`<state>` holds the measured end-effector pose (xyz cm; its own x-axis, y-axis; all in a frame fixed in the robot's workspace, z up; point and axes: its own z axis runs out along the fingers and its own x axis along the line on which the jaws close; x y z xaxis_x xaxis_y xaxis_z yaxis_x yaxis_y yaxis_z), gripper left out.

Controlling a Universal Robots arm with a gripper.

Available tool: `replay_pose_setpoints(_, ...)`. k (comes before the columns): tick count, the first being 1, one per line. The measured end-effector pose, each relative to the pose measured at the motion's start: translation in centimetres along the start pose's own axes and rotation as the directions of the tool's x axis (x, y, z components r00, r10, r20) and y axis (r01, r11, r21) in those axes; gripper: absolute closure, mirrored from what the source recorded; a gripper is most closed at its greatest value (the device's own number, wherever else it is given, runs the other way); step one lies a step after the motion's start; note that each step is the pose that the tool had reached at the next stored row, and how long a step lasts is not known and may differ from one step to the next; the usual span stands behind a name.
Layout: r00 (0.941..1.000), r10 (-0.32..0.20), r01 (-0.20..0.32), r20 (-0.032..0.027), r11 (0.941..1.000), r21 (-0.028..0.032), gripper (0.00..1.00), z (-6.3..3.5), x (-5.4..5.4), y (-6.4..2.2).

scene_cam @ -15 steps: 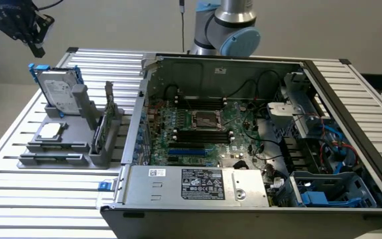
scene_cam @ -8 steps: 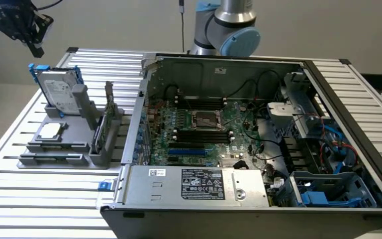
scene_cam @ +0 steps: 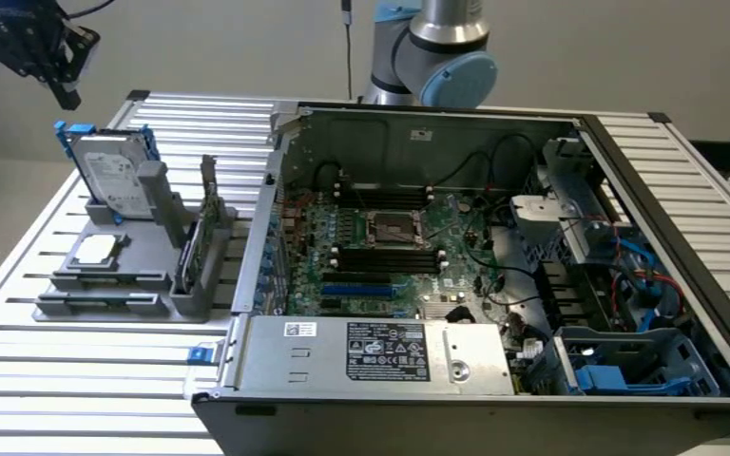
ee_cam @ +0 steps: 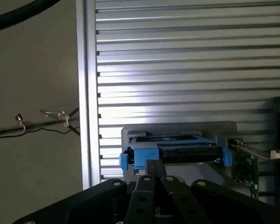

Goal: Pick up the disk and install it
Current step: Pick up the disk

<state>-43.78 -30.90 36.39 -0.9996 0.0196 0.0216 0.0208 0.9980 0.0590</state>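
Disk (scene_cam: pixel 109 176) | silver-grey, white label, blue frame | upright in holder (scene_cam: pixel 99 306)

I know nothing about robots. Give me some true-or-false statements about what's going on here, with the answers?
1. The disk stands on edge in a grey holder on the slatted table. True.
2. The hand is gripping the disk. False: the hand is shut on nothing and hangs above the disk, apart from it.
3. The computer case is open, with its green circuit board on show. True.
4. The disk is already inside the computer case. False: it sits in the holder, to the exterior view's left of the case.
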Motion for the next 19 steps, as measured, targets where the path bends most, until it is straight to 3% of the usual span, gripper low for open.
replay_pose_setpoints(5,0.9961,-0.088,0.088,-0.0062,0.9961,0.0017,0.89,0.00,0.00,0.00)
replay_pose_setpoints(9,0.9868,-0.161,0.161,-0.0110,0.9869,0.0027,0.89,0.00,0.00,0.00)
replay_pose_setpoints(13,0.9728,-0.231,0.231,-0.0155,0.9729,0.0033,0.89,0.00,0.00,0.00)
replay_pose_setpoints(19,0.9423,-0.334,0.334,-0.0224,0.9425,0.0037,0.89,0.00,0.00,0.00)
